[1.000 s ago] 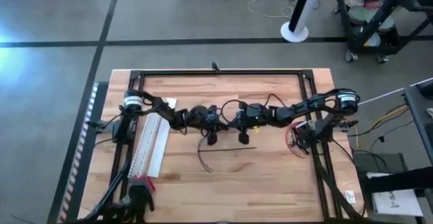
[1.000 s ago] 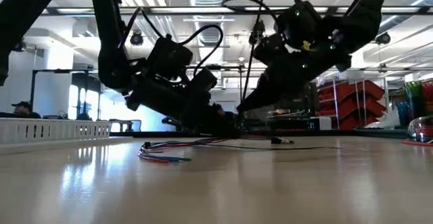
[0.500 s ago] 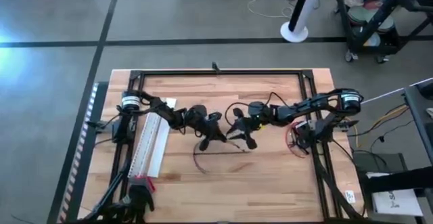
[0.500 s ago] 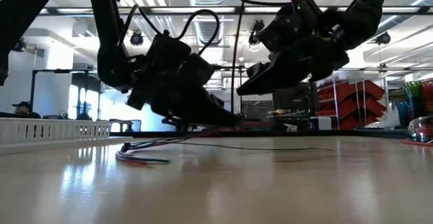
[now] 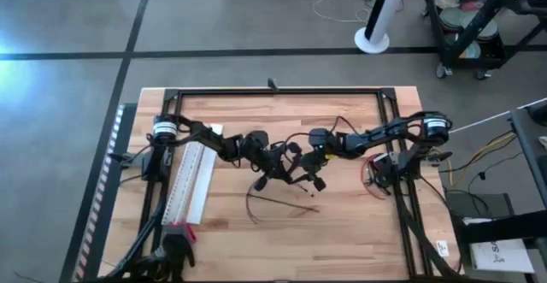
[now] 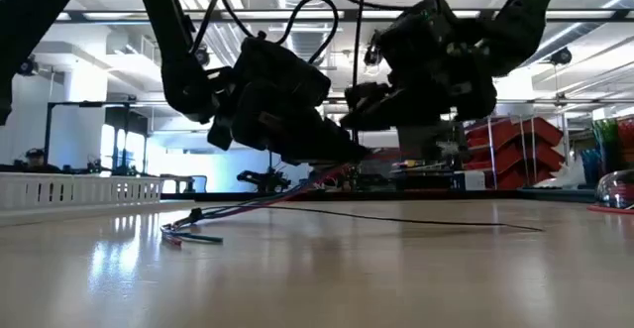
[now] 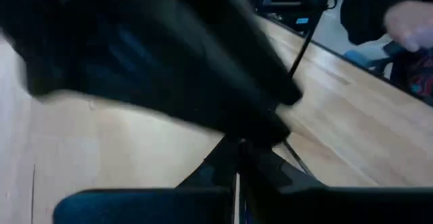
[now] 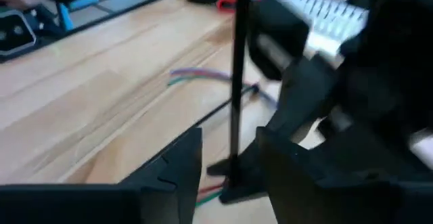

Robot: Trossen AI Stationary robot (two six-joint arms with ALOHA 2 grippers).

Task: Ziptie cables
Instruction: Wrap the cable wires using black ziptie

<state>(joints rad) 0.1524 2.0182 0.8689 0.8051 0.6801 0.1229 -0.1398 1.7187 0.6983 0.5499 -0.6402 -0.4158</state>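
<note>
the cables (image 6: 260,204), centre frame, hang clamped in the left gripper (image 6: 332,157); right gripper (image 6: 369,98), fingers apart, must next thread the tie.

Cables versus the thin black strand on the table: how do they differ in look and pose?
The cables are several coloured wires; the black strand is single, dark. The cables slant up off the table into the left gripper; the strand lies flat. Both are long and thin.
</note>
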